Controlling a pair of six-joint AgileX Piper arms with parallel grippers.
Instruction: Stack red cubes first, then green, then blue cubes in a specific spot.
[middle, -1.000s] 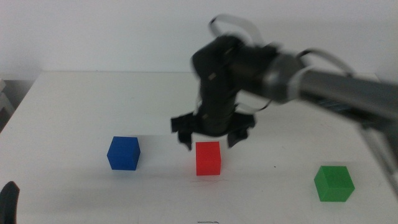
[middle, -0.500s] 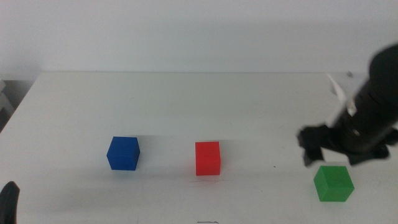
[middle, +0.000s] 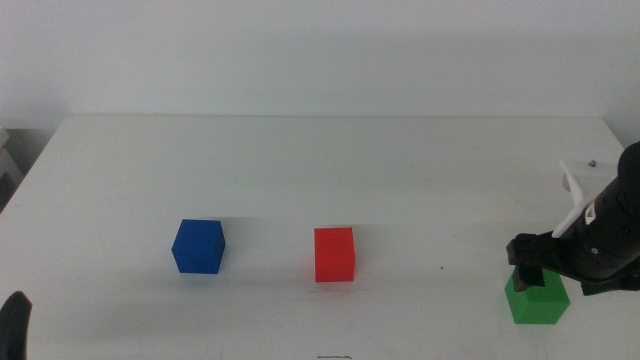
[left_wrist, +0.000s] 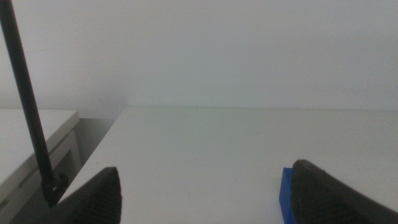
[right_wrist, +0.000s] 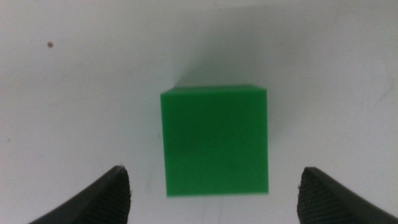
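The green cube (middle: 540, 302) (right_wrist: 214, 142) sits near the table's front right. My right gripper (middle: 558, 282) (right_wrist: 217, 199) hangs open just above it, one jaw on each side, not touching. The red cube (middle: 334, 254) stands alone at the table's middle front. To its left rests the blue cube (middle: 198, 246), and the left wrist view catches one of its corners (left_wrist: 286, 194). My left gripper (middle: 12, 326) (left_wrist: 205, 199) waits open at the front left edge. A faint thin dark line (middle: 335, 356) marks the bare tabletop in front of the red cube.
The white table (middle: 320, 160) ends at a pale wall behind. A small dark speck (middle: 443, 267) lies between the red and green cubes. A thin black rod (left_wrist: 28, 106) and a lower white surface show beyond the table's left side.
My right arm swung from above the red cube to the right and came down over the green cube. None of the three cubes has moved.
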